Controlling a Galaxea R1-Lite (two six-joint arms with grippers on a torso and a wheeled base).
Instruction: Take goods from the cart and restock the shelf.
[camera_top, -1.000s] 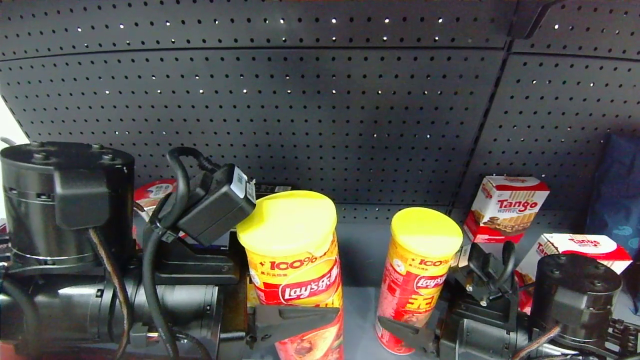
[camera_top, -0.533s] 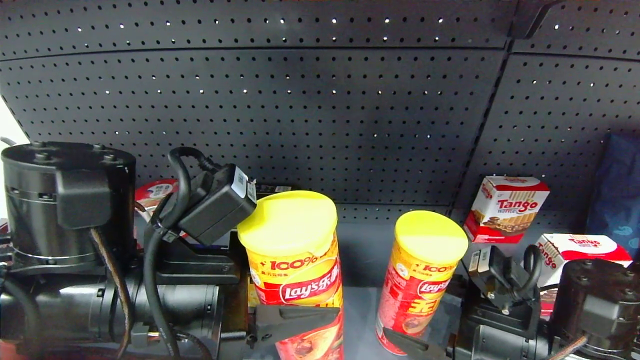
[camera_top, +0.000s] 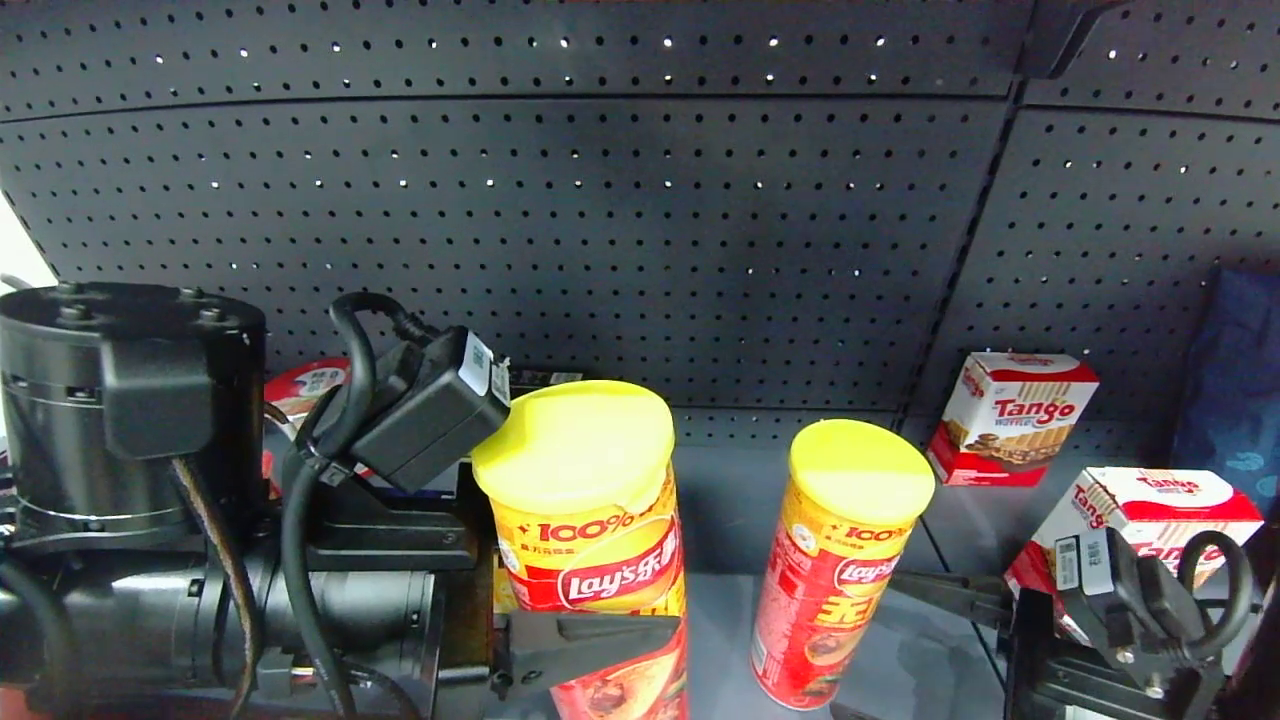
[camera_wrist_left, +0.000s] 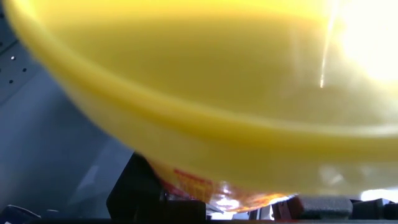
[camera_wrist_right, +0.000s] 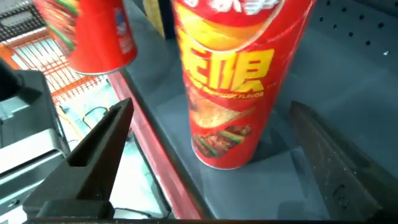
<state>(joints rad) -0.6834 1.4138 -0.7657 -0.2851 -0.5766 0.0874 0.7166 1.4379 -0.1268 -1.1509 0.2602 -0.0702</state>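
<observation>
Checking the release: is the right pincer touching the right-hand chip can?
Apart. The right wrist view shows the right-hand chip can standing between the fingers of the open right pincer, with gaps on both sides.

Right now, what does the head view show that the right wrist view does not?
Head view only: the cans' yellow lids and the wafer boxes. Right wrist view only: an orange wire grid below the shelf. Both: the right can standing on the shelf, the left can, and the right gripper's open fingers, apart from the right can.
</observation>
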